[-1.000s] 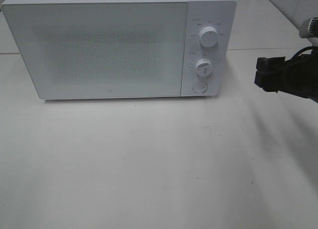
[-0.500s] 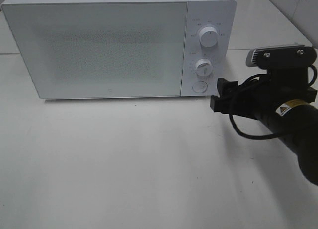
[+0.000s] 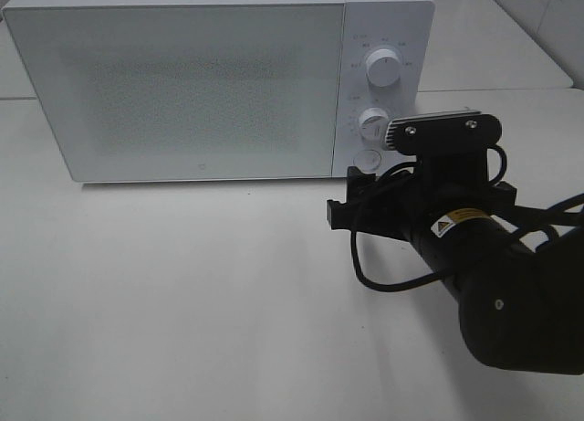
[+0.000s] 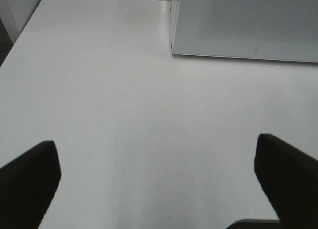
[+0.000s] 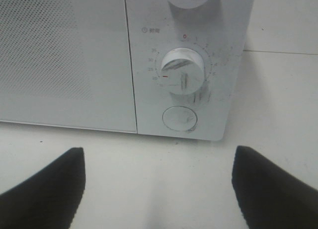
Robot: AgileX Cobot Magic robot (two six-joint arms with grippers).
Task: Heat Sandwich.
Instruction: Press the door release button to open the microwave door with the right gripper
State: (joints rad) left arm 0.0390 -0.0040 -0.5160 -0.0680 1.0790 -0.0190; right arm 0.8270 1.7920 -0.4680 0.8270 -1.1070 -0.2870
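Brings the black two-fingered right gripper (image 3: pixel 347 194) in from well off to the right of the white box-shaped microwave oven (image 3: pixel 201 83), up to the front of its control panel (half a second back it sat further out, beside the panel's lower right corner). Sets the fingertips just in front of the round white push button (image 3: pixel 367 159) at the bottom of the microwave's panel, near it but not visibly touching. Shows, through the right wrist camera, jaws spread wide with nothing between them, facing that button and the ribbed white lower dial (image 5: pixel 184 70) above it.

Keeps the black left gripper (image 4: pixel 159 189) outside the high view; finds it, through its own wrist camera, gaping and empty above the white tabletop (image 4: pixel 124 114) off the microwave's front left corner.

Finds no thick white-bread sandwich in any view: none on the table in front of the microwave, none in either claw. Cannot say whether it lies inside the microwave, since the shut, dot-screened door (image 3: pixel 192 83) hides the interior.

Reads as an approach to the controls. Points, with the door shut, to either a press on the button or a turn of the lower dial; cannot tell which. Calls for a straight, gentle push if the button is the aim, since wide-set fingers could slide past it or knock the dial.
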